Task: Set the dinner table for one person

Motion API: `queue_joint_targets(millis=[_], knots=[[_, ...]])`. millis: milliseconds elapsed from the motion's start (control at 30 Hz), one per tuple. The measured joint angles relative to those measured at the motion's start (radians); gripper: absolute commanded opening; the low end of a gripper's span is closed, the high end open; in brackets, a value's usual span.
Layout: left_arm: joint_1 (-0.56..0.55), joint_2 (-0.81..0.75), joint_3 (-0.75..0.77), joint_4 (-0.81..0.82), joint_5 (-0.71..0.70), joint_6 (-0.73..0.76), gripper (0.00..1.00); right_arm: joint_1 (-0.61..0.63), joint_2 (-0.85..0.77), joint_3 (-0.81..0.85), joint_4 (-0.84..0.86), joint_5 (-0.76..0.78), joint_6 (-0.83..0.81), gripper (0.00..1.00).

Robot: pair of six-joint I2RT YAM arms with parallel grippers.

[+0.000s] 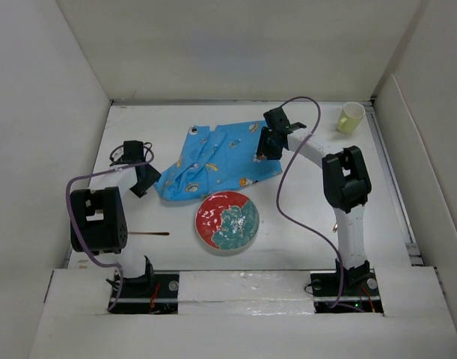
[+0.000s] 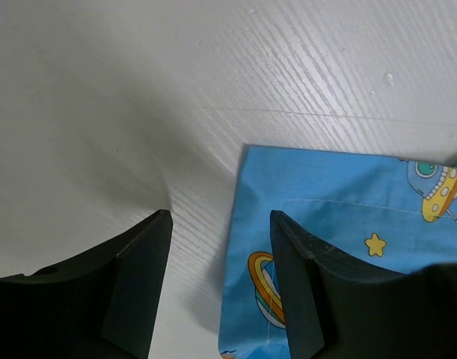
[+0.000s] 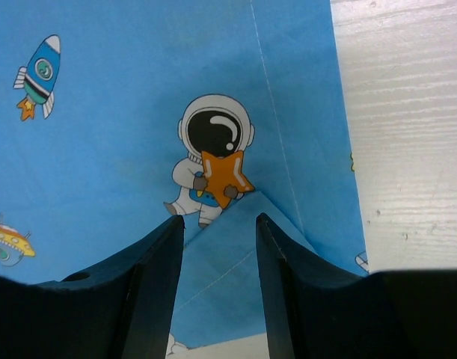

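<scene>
The dinner table [image 1: 303, 224] is the wide white surface with low side walls. A crumpled blue cartoon-print cloth mat [image 1: 217, 161] lies at its middle. My left gripper [image 1: 143, 182] is open at the mat's left corner; in the left wrist view [image 2: 221, 224] its jaws straddle the mat's edge [image 2: 340, 217]. My right gripper [image 1: 265, 153] is open over the mat's right edge; in the right wrist view [image 3: 219, 224] a folded-over corner [image 3: 228, 269] lies between its jaws. A red and teal plate [image 1: 228, 221] lies in front of the mat. A pale yellow cup [image 1: 351, 117] stands at the far right.
A thin brown stick [image 1: 147, 234] lies on the table near the left arm, left of the plate. Low white walls [image 1: 396, 172] border the table on both sides and at the back. A purple cable [image 1: 284, 187] hangs from each arm.
</scene>
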Motion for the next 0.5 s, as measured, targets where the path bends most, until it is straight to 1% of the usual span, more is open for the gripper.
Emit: queue_joint_targets(millis=[67,167,300,400,500], knots=[[0.000,0.023,0.002,0.000,0.002,0.001,0.53,0.000,0.008,0.006,-0.005,0.010,-0.001,0.49],[0.000,0.034,0.002,0.005,0.006,0.001,0.53,0.000,0.019,0.006,-0.031,0.037,-0.004,0.53],[0.000,0.040,0.003,0.019,0.009,0.001,0.53,0.000,0.027,0.027,-0.054,0.053,-0.013,0.52],[0.000,0.045,0.006,0.030,0.009,0.002,0.53,0.000,0.043,0.047,-0.063,0.058,-0.024,0.47],[0.000,0.050,0.009,0.040,0.008,0.002,0.53,0.002,0.060,0.072,-0.082,0.067,-0.031,0.35]])
